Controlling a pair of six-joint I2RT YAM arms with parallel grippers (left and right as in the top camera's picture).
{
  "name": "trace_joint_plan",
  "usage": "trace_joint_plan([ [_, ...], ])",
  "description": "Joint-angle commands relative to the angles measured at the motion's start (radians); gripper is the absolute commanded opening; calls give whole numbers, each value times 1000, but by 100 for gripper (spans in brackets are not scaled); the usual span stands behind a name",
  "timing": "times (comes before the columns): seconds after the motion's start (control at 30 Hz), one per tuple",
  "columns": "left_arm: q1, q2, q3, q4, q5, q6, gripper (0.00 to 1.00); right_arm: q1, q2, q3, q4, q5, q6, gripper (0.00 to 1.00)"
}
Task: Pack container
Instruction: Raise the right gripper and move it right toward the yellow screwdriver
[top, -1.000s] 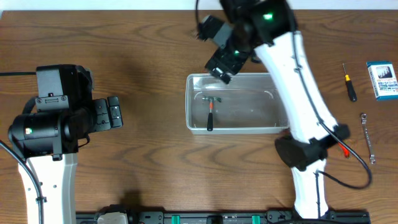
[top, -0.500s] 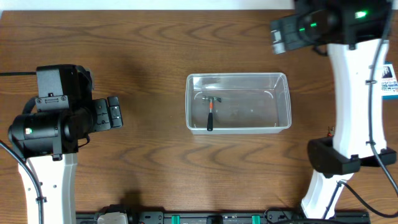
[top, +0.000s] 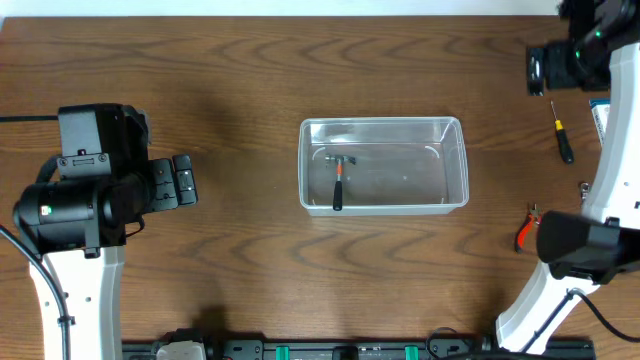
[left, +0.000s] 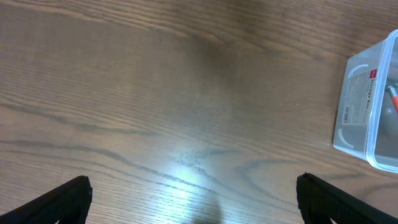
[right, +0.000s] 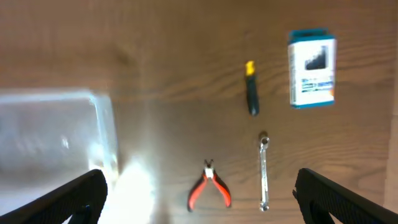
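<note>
table stock, one moment

my right claw (right: 199, 186), released with jaws wide, faced red-handled pliers (right: 209, 186), a slim metal wrench (right: 263, 171), a dark yellow-tipped screwdriver (right: 250, 87) and a small blue-and-white box (right: 311, 68). my left claw (left: 196, 190) gaped empty. the clear rectangular plastic container (top: 383, 121) sat mid brown wooden table (top: 240, 80), holding a small orange-handled hammer (top: 338, 182).

No text, brand or number is legible in any view.

- The container (left: 375, 118) carries a white label (left: 356, 94) on its short end wall. The label shows lines of fine grey print and a small red mark at one corner, but the characters are too small to resolve.
- The blue-and-white box (right: 311, 70) on the counter (right: 180, 37) shows a dark printed panel and faint lines on its face. The print is blurred and unreadable.
</note>
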Motion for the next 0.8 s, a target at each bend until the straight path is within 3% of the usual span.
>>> trace_joint_plan([
  [0.0, 5, 6, 3, -3, -8, -10, 98, -42, -18, -85, 26, -110, -285, 99],
  [0.33, 5, 6, 3, -3, -8, -10, 98, -152, -18, -315, 356, -2, -277, 99],
  [0.53, 5, 6, 3, -3, -8, -10, 98, -200, -12, -389, 434, -10, -226, 99],
  [0.77, 5, 6, 3, -3, -8, -9, 98, -232, 34, -390, 456, -160, -218, 99],
])
